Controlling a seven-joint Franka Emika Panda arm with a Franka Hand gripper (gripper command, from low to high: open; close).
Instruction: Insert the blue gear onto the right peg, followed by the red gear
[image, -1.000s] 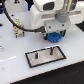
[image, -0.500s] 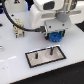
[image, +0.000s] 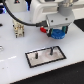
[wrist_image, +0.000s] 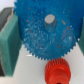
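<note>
A: We see the fingers (image: 59, 34) grasping the blue gear (wrist_image: 46, 31), now carried away from the plate (image: 46, 54)

B: Right peg (image: 50, 50) bare; red gear (image: 46, 29) waits on the counter (image: 20, 70)

Showing most of the blue gear (image: 59, 34) under the arm's housing in the exterior view. Running off the wrist view's edge: red gear (wrist_image: 56, 73). Blurring both pegs.
</note>
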